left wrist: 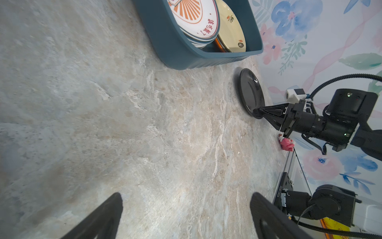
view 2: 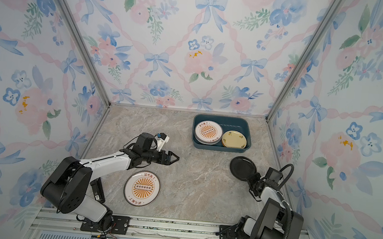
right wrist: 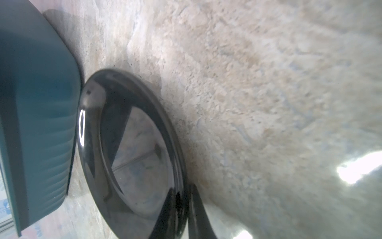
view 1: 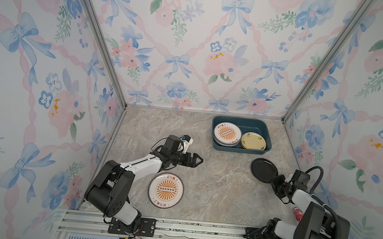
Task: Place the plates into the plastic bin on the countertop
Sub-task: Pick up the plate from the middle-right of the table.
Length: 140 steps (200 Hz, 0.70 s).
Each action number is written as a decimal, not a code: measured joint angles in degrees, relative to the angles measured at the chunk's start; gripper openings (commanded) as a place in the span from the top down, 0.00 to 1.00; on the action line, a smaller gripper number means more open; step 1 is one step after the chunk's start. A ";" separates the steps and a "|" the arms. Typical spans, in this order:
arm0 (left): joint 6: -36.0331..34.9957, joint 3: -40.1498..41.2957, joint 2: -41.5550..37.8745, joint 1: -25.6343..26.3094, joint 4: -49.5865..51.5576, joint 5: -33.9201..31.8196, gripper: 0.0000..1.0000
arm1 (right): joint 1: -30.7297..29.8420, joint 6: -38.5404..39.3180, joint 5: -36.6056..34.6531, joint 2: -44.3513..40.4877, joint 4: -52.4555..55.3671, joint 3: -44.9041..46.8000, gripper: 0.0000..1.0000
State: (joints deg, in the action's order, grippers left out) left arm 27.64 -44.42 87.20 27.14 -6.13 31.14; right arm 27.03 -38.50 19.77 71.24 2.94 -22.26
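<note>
**A:** Where is the black plate (view 1: 263,170)?

**B:** At 3 o'clock on the tabletop (view 1: 215,186). It is near the 5 o'clock corner of the plastic bin (view 1: 251,126), outside it.

**A:** Has anything got hold of it?

**B:** Yes. The right fingers (left wrist: 272,109) are closed on its rim, at about the plate's 4 o'clock edge. In the right wrist view one finger lies on the plate's inner face and the other outside the rim. Whether the plate is clear of the surface, I cannot tell.

**A:** And the left fingers (view 1: 194,159)?

**B:** Spread wide, gripping nothing. They hang over bare marble near the middle of the tabletop, pointing toward 3 o'clock.

**A:** What is in the bin?

**B:** The bin sits at 1 o'clock, close to the back wall. On its 9 o'clock side is a stack of plates (view 1: 226,144) with a white-and-orange sunburst plate (view 1: 227,132) on top. On its 3 o'clock side lies a pale yellow plate (view 1: 253,141), its edge overlapped by the stack. The left wrist view shows a sliver of an orange plate (left wrist: 218,44) beneath the yellow one.

**A:** Anything else outside the bin?

**B:** A loose sunburst plate (view 1: 166,190) lies flat at 7 o'clock, just beside the left arm and well apart from the bin.
</note>
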 measured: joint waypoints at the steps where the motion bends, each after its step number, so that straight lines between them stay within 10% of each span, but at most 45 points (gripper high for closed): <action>1: 0.02 0.00 0.02 0.00 0.00 0.00 0.02 | 0.00 0.07 0.02 0.00 -0.02 0.00 0.93; 140: 0.02 -0.92 1.92 3.56 -1.09 2.36 0.05 | -6.43 6.05 1.20 -8.52 11.78 -1.11 1.00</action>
State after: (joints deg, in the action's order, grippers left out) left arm 27.66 -45.34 89.12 30.70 -7.22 33.50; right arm 20.60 -32.45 20.97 62.72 14.72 -23.38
